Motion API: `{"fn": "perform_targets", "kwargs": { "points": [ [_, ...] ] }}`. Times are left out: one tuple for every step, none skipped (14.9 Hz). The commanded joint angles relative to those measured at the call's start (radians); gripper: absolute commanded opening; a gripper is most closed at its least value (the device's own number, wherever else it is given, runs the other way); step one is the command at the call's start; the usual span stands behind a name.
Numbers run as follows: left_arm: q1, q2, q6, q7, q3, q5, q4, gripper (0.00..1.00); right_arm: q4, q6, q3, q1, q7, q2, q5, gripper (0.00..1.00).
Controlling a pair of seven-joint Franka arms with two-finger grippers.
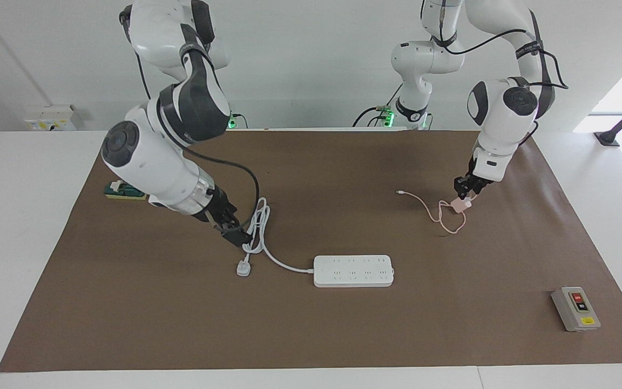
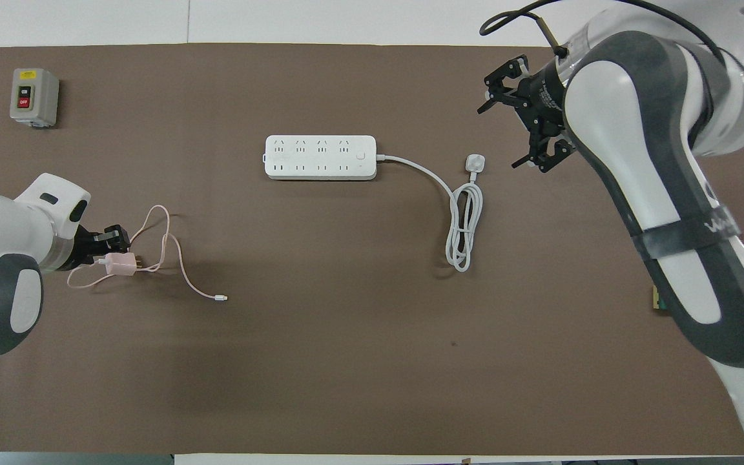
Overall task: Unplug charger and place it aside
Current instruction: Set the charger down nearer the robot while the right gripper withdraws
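Charger (image 1: 460, 205): pale pink cube in the air at the left tool's fingers, above the brown mat (image 1: 343, 335) of the bench, unplugged, well apart from the power strip (image 1: 353, 270), toward the left arm's end and nearer the robots than the strip. Its thin pink cable (image 1: 435, 212) loops beside it.

Left tool (image 1: 466, 193): right at the charger cube; whether its fingers are spread or pinching cannot be told.

Right tool (image 1: 234, 229): fingers spread, above the strip's coiled white cord (image 1: 259, 224), holding nothing.

Grey switch box (image 1: 575, 308): farther from the robots than the strip, at the left arm's end.
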Motion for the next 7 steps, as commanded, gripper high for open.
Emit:
{"fn": "perform_targets", "kwargs": {
  "points": [
    [0.011, -0.013, -0.064, 0.017, -0.005, -0.031, 0.041, 1.0, -0.046, -0.098, 0.007, -0.058, -0.155, -0.113, -0.059, 1.0],
    [0.022, -0.013, -0.132, 0.023, -0.007, -0.031, 0.086, 1.0, -0.046, -0.132, 0.006, -0.085, -0.214, -0.127, -0.077, 1.0],
    [0.025, -0.015, -0.213, 0.028, -0.005, -0.031, 0.142, 1.0, -0.046, -0.157, 0.006, -0.102, -0.284, -0.147, -0.114, 1.0],
    [0.03, -0.015, -0.294, 0.028, -0.005, -0.033, 0.219, 1.0, -0.046, -0.174, 0.007, -0.116, -0.397, -0.176, -0.17, 1.0],
    [0.04, -0.015, -0.339, 0.028, -0.005, -0.036, 0.28, 1.0, -0.046, -0.192, 0.007, -0.129, -0.495, -0.203, -0.212, 1.0],
    [0.048, -0.021, -0.35, 0.035, -0.004, -0.036, 0.325, 1.0, -0.048, -0.203, 0.007, -0.133, -0.586, -0.23, -0.246, 1.0],
    [0.06, -0.026, -0.355, 0.037, -0.002, -0.036, 0.348, 1.0, -0.051, -0.217, 0.007, -0.141, -0.675, -0.245, -0.27, 1.0]
  ]
}}
